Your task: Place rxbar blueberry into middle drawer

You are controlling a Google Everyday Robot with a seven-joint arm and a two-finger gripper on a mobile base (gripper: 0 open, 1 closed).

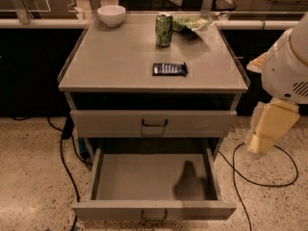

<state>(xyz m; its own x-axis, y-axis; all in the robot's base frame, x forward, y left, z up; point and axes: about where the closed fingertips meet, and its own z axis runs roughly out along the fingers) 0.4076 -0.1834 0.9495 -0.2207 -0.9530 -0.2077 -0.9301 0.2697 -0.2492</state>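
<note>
The gripper [256, 147] hangs at 3 o'clock, beside the cabinet [96, 76]; whether it is open I cannot tell. The rxbar blueberry [170, 69] lies flat on top, toward 10 o'clock from it. Pickup looks not yet begun: the next move calls for rising over the top, then grasping the bar for the open drawer [154, 210] at 6 o'clock

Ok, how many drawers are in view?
2: one shut drawer under the top, one open drawer below it. The dark gap above may hide another. The gripper is in view; arm at right.
</note>
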